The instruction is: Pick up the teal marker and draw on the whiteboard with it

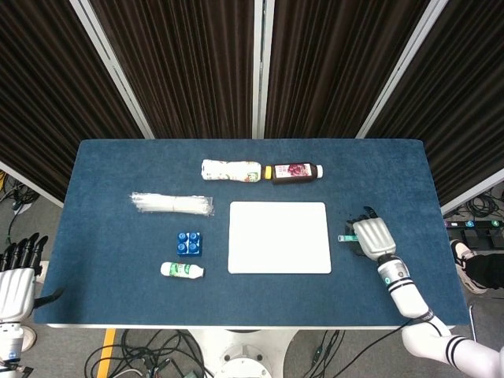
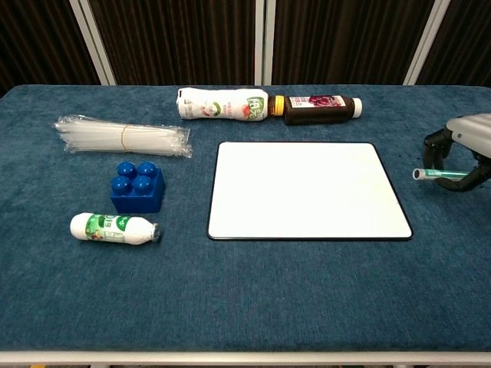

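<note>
right hand: the right hand [image 2: 464, 149] has its fingers curled around the teal marker [image 2: 441, 175], holding it just right of the whiteboard [image 2: 307, 189]; the head view shows the same hold [image 1: 370, 235].
teal marker: lies roughly level in the grasp, its pale rear end pointing left toward the whiteboard's right edge, apart from it. Whether it is clear of the table [image 1: 110, 299] I cannot tell.
left hand: the left hand [image 1: 17, 272] sits off the near-left corner of the table, fingers apart, holding nothing.
cap: cannot tell whether the tip is capped; if it is, no line will appear.
risk, grip: the marker looks held with its rear end foremost, so pressing the tip down could lever it loose or let it slide in the fingers.
risk, angle: a level marker meets the board with its side, not its tip; the wrist probably needs to tilt first.
risk, board: the whiteboard lies loose on the cloth and may slide left under a sideways push.
bystanders: dark bottle [image 2: 318, 106] and white bottle [image 2: 222, 104] lie at the far side, clear of the likely path.
</note>
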### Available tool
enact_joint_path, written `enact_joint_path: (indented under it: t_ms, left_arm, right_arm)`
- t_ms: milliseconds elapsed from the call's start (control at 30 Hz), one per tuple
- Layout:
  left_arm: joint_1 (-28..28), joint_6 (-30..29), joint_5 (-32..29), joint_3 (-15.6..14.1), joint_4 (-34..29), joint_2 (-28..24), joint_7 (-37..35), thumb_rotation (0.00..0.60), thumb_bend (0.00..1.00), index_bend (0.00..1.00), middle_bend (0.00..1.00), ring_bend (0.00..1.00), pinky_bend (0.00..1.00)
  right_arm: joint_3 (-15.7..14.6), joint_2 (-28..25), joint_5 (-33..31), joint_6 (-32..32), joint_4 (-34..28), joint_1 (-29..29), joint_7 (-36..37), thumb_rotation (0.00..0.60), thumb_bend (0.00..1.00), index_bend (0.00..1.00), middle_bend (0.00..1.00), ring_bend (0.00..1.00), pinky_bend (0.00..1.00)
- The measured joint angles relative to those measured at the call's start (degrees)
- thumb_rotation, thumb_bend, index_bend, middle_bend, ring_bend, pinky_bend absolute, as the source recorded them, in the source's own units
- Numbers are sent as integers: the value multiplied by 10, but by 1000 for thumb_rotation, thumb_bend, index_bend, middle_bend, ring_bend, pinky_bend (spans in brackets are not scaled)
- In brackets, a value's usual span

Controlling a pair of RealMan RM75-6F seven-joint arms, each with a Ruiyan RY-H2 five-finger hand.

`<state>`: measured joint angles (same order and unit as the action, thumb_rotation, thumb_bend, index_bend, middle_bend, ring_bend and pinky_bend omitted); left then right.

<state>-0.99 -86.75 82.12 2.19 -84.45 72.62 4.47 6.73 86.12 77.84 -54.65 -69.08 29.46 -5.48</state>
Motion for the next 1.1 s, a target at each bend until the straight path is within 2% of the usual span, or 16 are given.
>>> enact_joint_path:
  t_ms: [133,300,433,567,733,900,1100]
  left_arm:
    - [-1,1,4,-1,0,0,-5,600,0,7,0,0,0]
    - [1,0,4,-1,1,-1,-9,600,0,7,0,0,0]
    - [2,-1,6,-2,2,-2,-15,600,0,7,0,0,0]
    - [2,1,9,-4,3,-2,-19,600,0,7,0,0,0]
    - [6,-4,9,-4,6,-2,-26,600,0,7,0,0,0]
    - [10,-6,9,-6,10,-4,-32,600,0,7,0,0,0]
    - [14,-8,8,-8,11,-5,-35,600,0,7,0,0,0]
  right_arm:
    - [18,-38,9,18,-106,22,93,600,417,633,579,336,130]
    - [46,-25,14,34,-131,54,237,600,417,631,571,335,138]
    - [68,43,8,34,-100,76,334,600,417,630,570,335,141]
    - [83,119,-8,32,-56,92,378,600,417,628,569,333,144]
    - [90,187,-16,26,14,108,404,600,420,627,565,332,146]
    - [89,228,-15,22,61,118,445,600,421,627,563,332,150]
    - [84,258,-7,20,102,126,461,600,422,627,561,332,150]
